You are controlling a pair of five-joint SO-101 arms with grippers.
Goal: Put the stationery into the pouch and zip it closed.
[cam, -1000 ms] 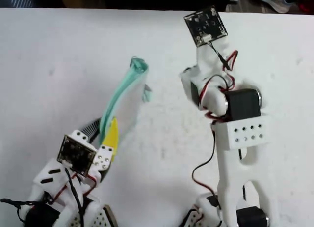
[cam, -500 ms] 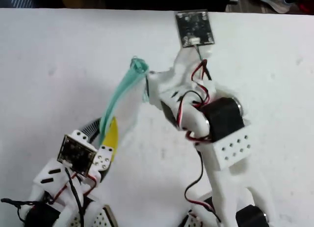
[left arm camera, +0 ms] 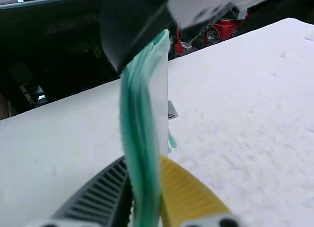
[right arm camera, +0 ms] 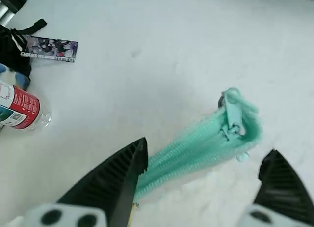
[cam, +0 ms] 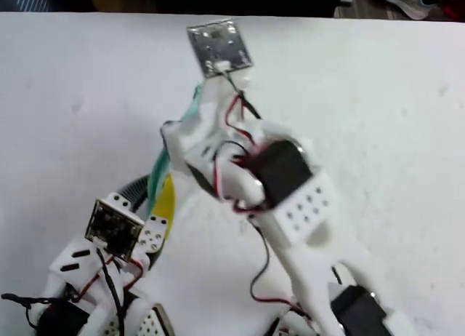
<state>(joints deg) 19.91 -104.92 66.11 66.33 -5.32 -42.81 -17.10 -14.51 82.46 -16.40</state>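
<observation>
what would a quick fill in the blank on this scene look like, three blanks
1. The pouch is clamped in the left gripper, whose fingers are grey and ____.
2. The right gripper hangs over the pouch's zip end with its jaws ____.
3. The table under them is ____.

Missing words: yellow; open; white
</observation>
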